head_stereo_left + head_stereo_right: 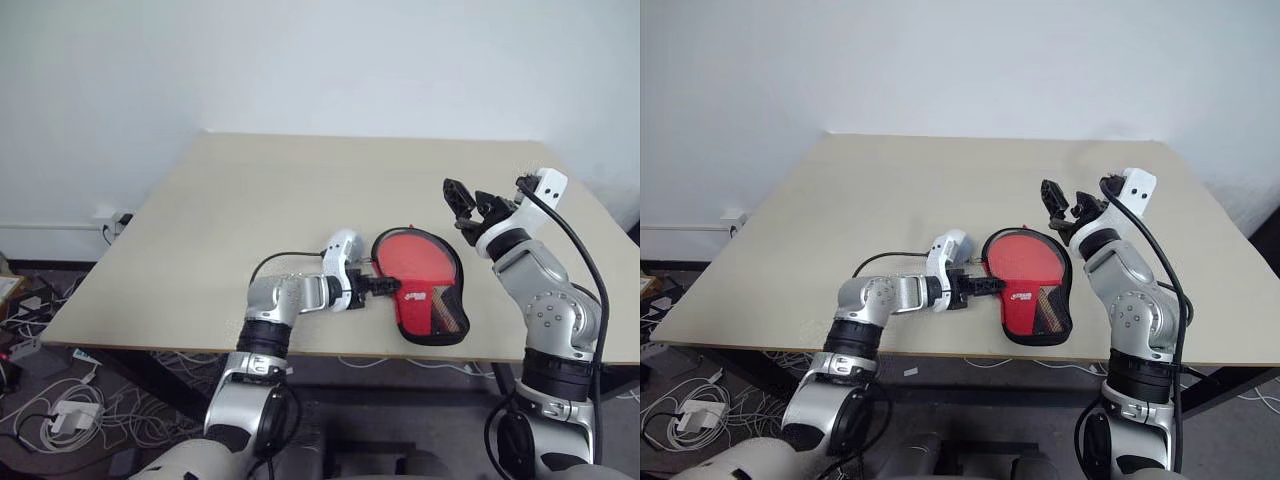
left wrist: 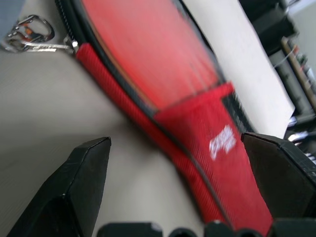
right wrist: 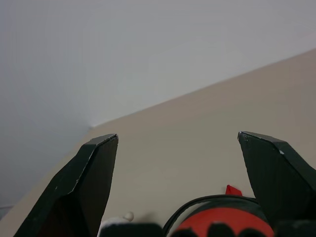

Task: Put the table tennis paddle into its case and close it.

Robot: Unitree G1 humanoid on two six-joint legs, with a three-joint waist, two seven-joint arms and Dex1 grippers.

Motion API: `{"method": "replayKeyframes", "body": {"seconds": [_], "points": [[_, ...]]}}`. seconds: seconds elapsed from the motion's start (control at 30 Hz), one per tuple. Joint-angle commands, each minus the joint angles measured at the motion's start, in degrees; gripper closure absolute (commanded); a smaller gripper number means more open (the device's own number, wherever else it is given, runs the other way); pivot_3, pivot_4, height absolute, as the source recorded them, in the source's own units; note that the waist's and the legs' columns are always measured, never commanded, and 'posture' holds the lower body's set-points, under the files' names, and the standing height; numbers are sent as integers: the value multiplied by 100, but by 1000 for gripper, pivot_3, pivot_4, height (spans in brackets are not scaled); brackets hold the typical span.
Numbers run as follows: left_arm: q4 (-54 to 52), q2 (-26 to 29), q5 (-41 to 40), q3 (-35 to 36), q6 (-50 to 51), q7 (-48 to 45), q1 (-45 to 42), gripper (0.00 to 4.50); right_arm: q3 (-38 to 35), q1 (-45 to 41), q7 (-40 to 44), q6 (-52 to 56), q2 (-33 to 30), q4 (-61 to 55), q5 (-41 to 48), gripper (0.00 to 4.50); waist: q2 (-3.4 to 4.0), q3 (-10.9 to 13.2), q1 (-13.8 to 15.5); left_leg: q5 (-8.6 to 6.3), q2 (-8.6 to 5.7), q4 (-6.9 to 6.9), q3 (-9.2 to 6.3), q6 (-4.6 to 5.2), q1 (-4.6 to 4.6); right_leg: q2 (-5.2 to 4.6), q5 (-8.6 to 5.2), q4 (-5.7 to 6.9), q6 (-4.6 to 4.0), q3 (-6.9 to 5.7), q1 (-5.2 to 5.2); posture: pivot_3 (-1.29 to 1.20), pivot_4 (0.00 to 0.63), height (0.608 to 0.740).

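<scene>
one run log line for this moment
left end effector: open, at case edge | right end effector: open, raised | paddle: in case, unzipped

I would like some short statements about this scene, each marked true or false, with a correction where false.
1. The case lies near the table's front edge. True.
2. The left gripper has its fingers shut on the case. False: the fingers are open, beside the case.
3. The right gripper is raised above the table, fingers open. True.
4. The case's outer panel is blue. False: it is red with a small white logo.
</scene>
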Motion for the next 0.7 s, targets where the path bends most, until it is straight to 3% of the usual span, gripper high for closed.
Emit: {"method": "replayKeyframes", "body": {"seconds": [0.03, 0.23, 0.43, 0.53, 0.7], "points": [[545, -292, -75, 23, -137, -35, -259, 0, 9, -70, -33, -122, -16, -78, -73, 297, 0, 0, 2, -1, -2, 1, 0, 2, 0, -2, 0, 0, 0, 0, 1, 0, 0, 715], [995, -595, 34, -141, -200, -108, -337, 0, 3, -105, -33, -143, -30, -49, -148, 297, 1, -1, 40, -3, -5, 2, -3, 4, 0, -6, 0, -1, 0, -1, 3, 0, 0, 715], [1070, -779, -173, 131, 36, -14, -387, 0, 43, -68, -53, 87, -159, 43, -285, 297, 0, -1, 94, -8, -9, 6, -8, 11, 0, -12, 0, -3, 0, -5, 7, 0, 0, 715], [983, -804, -258, 177, 83, 10, -391, 557, 178, 17, 218, 582, -566, 21, -245, 240, -1, 0, 103, -8, -10, 7, -8, 11, -1, -13, 0, -3, 0, -5, 7, 0, 0, 715], [934, -802, -328, 213, 189, 96, -418, 2343, 543, 286, 937, 1130, -1599, -156, -333, 240, -6, 4, 95, -21, -8, 7, -5, 34, -5, -14, 0, -3, -1, -2, -1, 0, 0, 715]]}}
